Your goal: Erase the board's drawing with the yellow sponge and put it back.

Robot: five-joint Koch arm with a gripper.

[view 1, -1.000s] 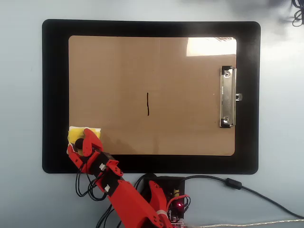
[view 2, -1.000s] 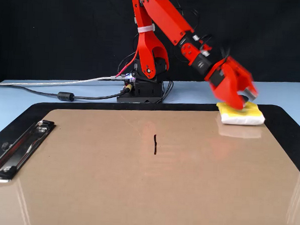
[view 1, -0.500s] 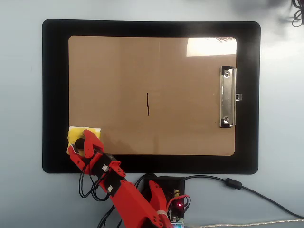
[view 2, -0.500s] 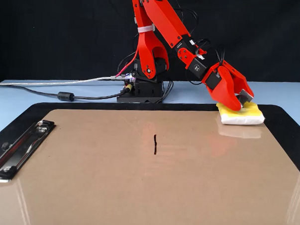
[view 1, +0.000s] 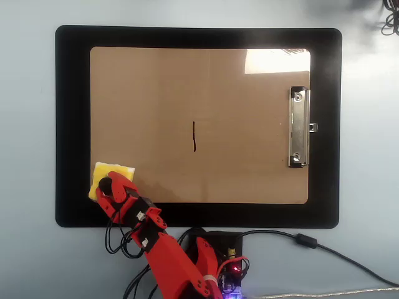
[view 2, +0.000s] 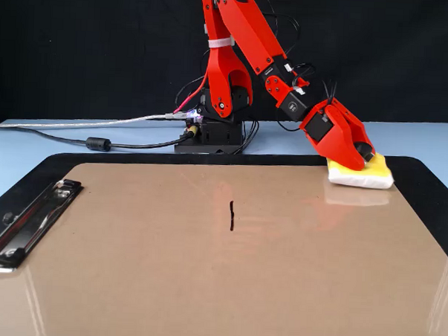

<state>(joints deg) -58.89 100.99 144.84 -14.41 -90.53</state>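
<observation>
— While the arm leans low, where is the sponge (view 1: 115, 172)?
— On the board's (view 1: 156, 112) corner farthest from the clip (view 1: 298, 127), well clear of the line (view 1: 194, 137).
— The hand (view 1: 106, 185)?
— On the sponge; I cannot tell its grip.

Pale blue table (view 1: 28, 124) under black mat (view 1: 72, 124)

In your overhead view, the board (view 1: 156, 93) lies on the mat (view 1: 72, 124), clip (view 1: 298, 128) at its right edge, drawing (view 1: 194, 137) near centre, sponge (view 1: 118, 171) on its lower-left corner under the gripper (view 1: 107, 185).
</observation>
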